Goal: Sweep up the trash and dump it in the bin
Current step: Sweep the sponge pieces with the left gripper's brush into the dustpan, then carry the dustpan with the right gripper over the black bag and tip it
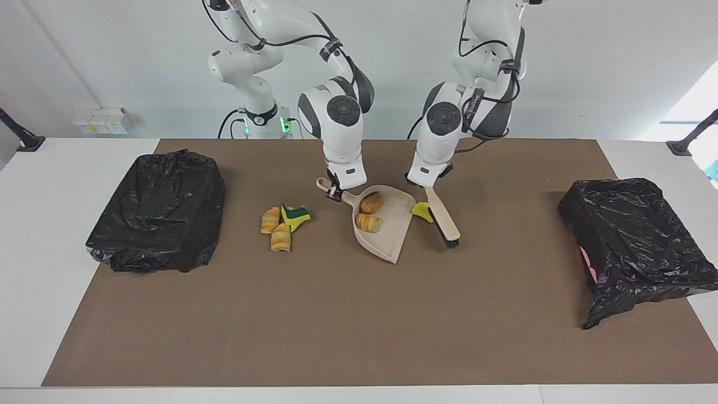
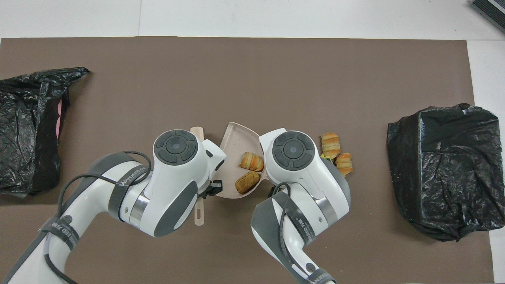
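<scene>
Facing view: The right claw (image 1: 335, 193) was clamped on the dustpan (image 1: 387, 224) handle, with the pan resting on the worktop (image 1: 359, 314). Two bread lumps (image 1: 370, 212) lay inside the pan. The left claw (image 1: 424, 186) gripped the brush (image 1: 443, 219) handle, bristles down beside the pan. A yellow sponge (image 1: 420, 211) lay between brush and pan, not yet swept in. Three more scraps (image 1: 283, 223) lay on the worktop toward the right arm's end. Neither black bin (image 1: 634, 241) had visibly received trash.

Overhead view: The arms covered both claws. The two lumps (image 2: 249, 172) sat in the pan (image 2: 236, 136). Judged roughly one third swept; dumping remained.
</scene>
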Robot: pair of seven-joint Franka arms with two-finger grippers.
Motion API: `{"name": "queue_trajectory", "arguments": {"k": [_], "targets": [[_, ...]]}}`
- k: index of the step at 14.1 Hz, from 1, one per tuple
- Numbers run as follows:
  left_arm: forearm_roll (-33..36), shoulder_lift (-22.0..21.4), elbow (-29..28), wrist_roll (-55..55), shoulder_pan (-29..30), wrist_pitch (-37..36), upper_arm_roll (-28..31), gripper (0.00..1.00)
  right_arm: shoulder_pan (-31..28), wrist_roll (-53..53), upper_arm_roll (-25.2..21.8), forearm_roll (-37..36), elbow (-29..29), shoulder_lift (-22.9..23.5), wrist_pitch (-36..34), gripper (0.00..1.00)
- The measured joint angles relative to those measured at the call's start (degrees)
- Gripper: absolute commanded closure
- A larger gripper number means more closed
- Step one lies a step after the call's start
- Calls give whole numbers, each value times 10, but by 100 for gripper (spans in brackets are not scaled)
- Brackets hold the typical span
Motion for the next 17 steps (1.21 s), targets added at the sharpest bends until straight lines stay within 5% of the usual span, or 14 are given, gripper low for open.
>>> {"name": "queue_trajectory", "arguments": {"k": [4, 10, 17], "targets": [[3, -26, -66, 58, 53, -7, 2, 100, 0, 0, 0, 0, 0, 0, 0, 100], [-40, -82, -148, 218, 47, 45, -15, 100, 0, 0, 0, 0, 0, 0, 0, 100], [-99, -84, -148, 252, -67, 88, -17, 100, 0, 0, 0, 0, 0, 0, 0, 100]]}}
